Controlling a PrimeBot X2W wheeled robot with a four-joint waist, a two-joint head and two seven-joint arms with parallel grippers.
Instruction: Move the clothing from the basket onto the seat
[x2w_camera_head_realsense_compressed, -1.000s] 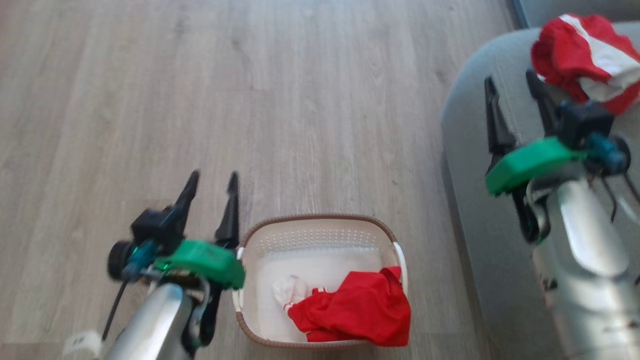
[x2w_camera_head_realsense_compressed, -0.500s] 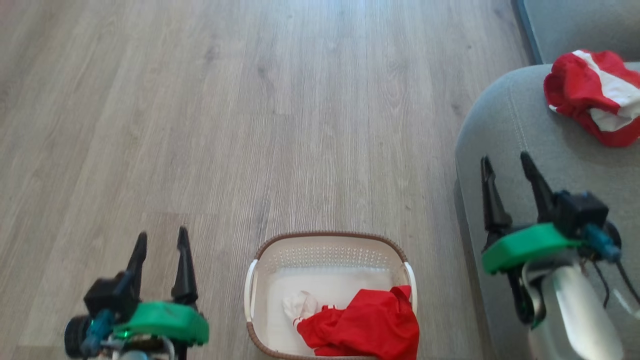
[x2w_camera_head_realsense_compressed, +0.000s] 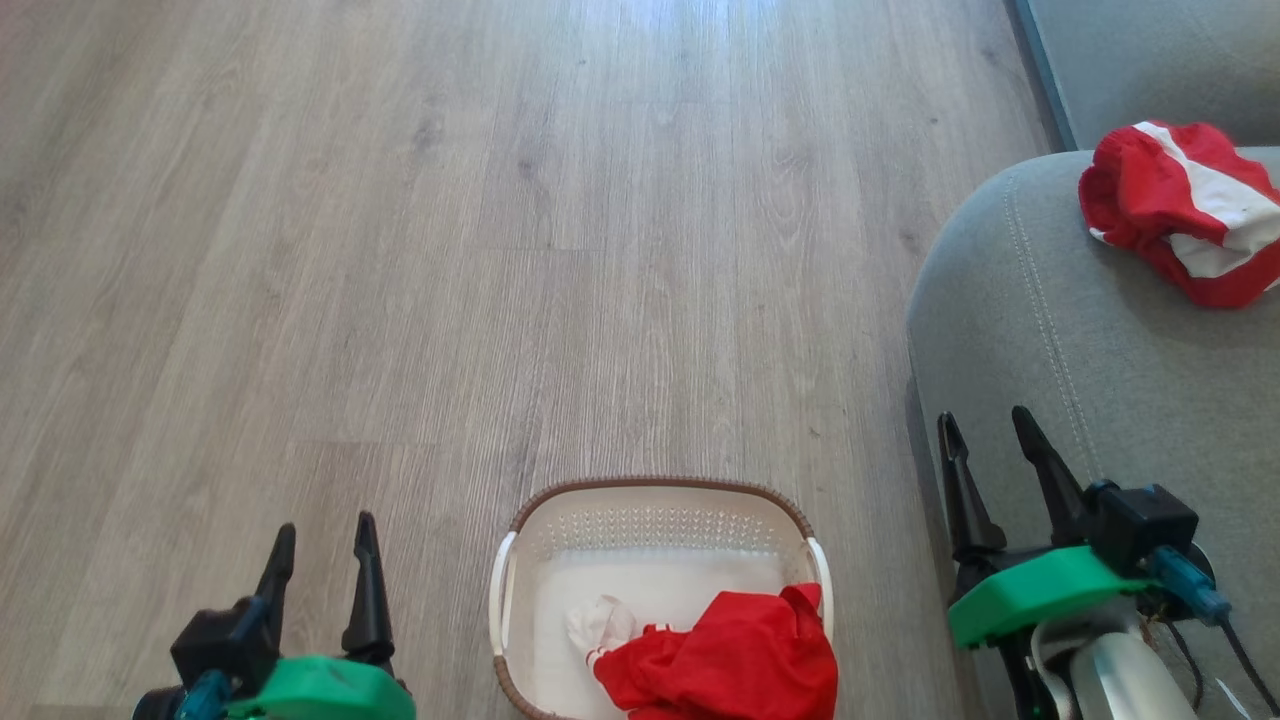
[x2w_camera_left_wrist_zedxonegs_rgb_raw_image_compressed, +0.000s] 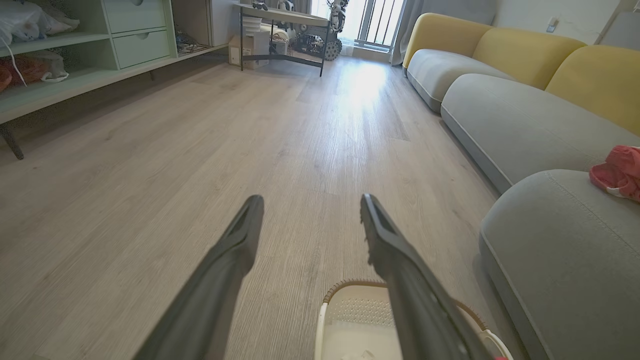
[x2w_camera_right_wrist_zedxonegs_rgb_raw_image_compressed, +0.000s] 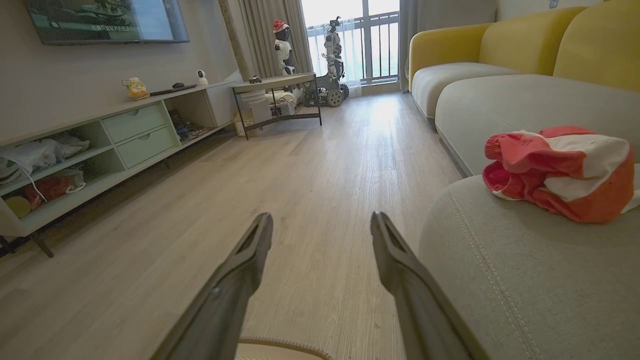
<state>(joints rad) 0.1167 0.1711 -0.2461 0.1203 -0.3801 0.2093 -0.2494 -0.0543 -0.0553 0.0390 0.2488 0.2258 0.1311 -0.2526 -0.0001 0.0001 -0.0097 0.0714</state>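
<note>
Gaping wide and empty, left pincer (x2w_camera_head_realsense_compressed: 325, 526) and right pincer (x2w_camera_head_realsense_compressed: 982, 417) flank the basket (x2w_camera_head_realsense_compressed: 660, 520).

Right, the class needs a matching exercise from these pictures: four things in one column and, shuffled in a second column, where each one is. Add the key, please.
Column one
1. basket
2. garment with white panels
3. left gripper
4. right gripper

Column two
A. open, at the edge of the sofa
B. lying on the sofa
C. standing on the floor, with red clothing inside
D. open, over the floor, left of the basket

Pairs: 1-C, 2-B, 3-D, 4-A
</note>
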